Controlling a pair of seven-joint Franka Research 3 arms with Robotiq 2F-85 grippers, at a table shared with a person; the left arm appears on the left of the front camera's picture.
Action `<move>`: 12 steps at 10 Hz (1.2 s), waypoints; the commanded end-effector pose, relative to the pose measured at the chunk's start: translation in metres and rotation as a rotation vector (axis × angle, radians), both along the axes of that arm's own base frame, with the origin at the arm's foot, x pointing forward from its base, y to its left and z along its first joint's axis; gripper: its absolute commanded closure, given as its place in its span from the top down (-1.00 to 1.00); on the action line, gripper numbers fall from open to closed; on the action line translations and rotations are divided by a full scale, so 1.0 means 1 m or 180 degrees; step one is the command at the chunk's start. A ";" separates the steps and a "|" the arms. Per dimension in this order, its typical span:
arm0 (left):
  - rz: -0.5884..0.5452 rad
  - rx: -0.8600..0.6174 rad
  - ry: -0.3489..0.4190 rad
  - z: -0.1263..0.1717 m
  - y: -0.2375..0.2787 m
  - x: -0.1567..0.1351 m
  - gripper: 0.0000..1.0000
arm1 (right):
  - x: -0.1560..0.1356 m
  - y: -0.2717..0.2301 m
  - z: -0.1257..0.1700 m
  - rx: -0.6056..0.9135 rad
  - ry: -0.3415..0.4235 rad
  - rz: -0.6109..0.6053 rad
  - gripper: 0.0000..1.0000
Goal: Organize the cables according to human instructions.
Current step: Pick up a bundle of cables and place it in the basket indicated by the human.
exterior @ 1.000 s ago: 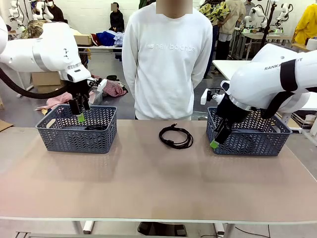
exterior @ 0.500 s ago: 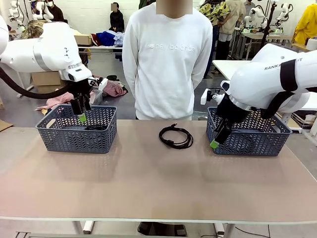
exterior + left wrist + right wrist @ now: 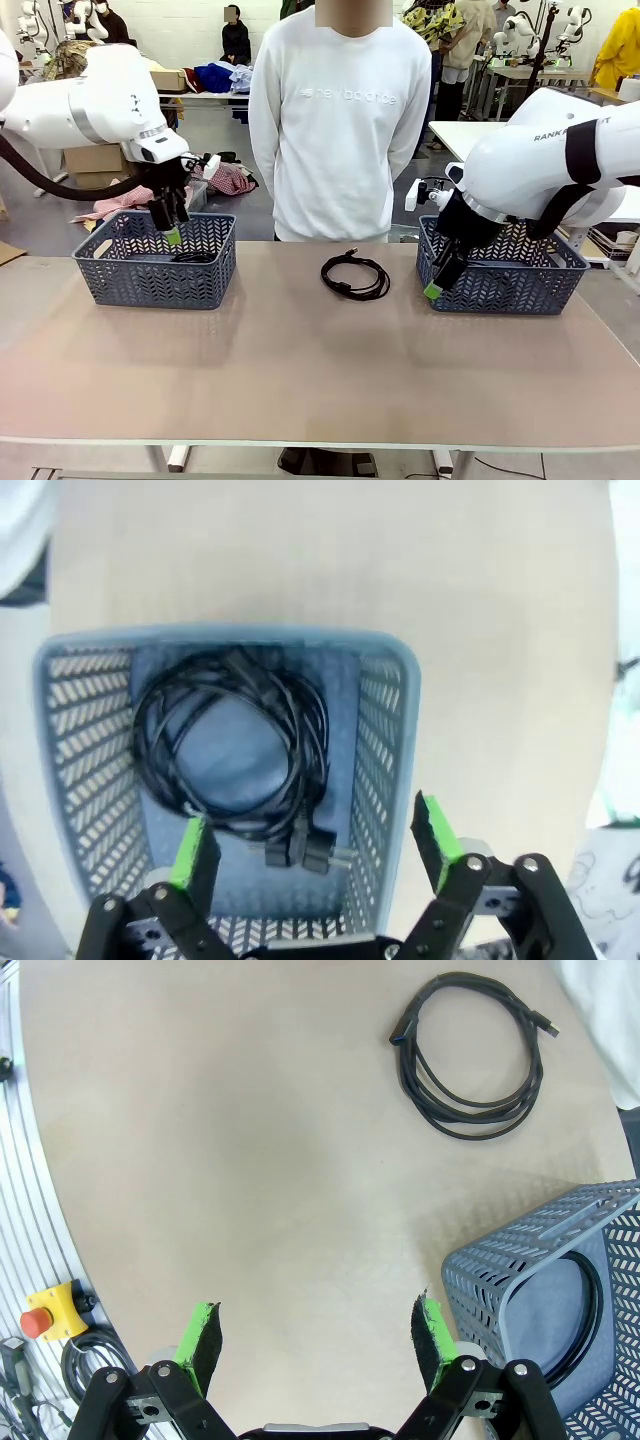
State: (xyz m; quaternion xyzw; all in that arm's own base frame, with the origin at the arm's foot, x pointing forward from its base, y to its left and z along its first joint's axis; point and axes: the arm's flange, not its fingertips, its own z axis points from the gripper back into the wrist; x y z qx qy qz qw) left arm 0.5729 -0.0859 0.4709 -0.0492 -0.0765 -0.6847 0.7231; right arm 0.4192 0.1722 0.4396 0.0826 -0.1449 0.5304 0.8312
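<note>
Cable (image 3: pixel 228 750) coiled in basket (image 3: pixel 385 770) beneath raised, spread left claw (image 3: pixel 315 852).

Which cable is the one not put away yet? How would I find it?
Look at the tan table, midway between the two blue-grey baskets. A coiled black cable lies there on bare tabletop; other cables already sit inside both baskets.
</note>
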 end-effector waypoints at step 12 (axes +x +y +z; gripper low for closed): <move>0.0395 -0.0720 -0.0100 -0.015 -0.096 -0.115 1.00 | 0.001 0.001 0.002 -0.0034 -0.0018 -0.0018 1.00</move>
